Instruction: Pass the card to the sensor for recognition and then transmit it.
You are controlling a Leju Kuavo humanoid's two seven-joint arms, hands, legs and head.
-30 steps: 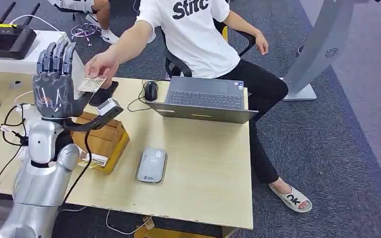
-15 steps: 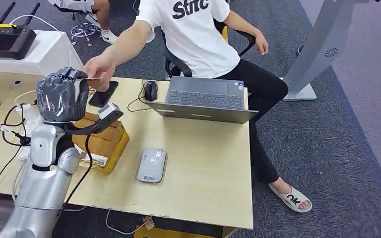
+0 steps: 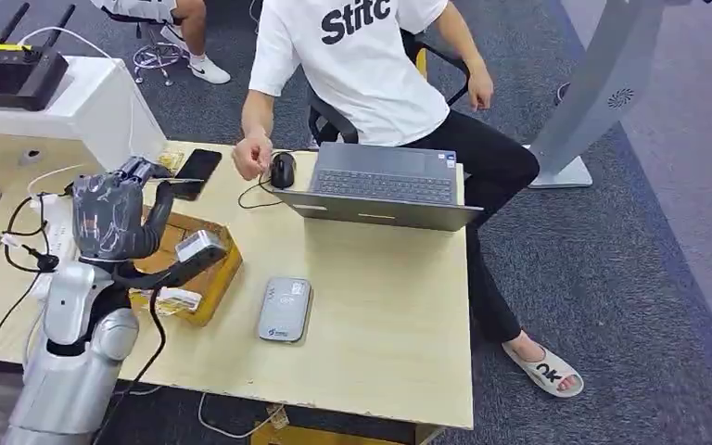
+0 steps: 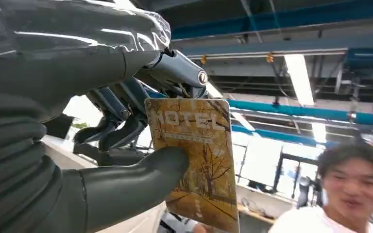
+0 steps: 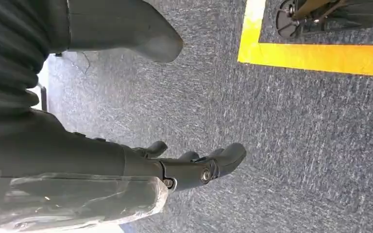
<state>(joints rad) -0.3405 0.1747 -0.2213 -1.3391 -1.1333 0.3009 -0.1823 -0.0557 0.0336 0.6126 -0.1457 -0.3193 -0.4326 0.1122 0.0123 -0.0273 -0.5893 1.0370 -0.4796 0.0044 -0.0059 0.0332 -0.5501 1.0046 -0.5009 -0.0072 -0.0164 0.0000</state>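
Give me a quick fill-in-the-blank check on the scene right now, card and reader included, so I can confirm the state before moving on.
1. The card pinched by the left hand has the word ____ printed on it.
2. The grey card reader lies flat on the ____.
3. The seated person's hand is next to the black ____.
4. The right hand holds ____.

Missing words: HOTEL; table; mouse; nothing

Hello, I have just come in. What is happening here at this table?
The robot's left hand holds a yellow-brown hotel card between thumb and fingers, raised above the light wooden table. The grey flat sensor lies on the table, untouched. A person in a white shirt sits behind a grey laptop.
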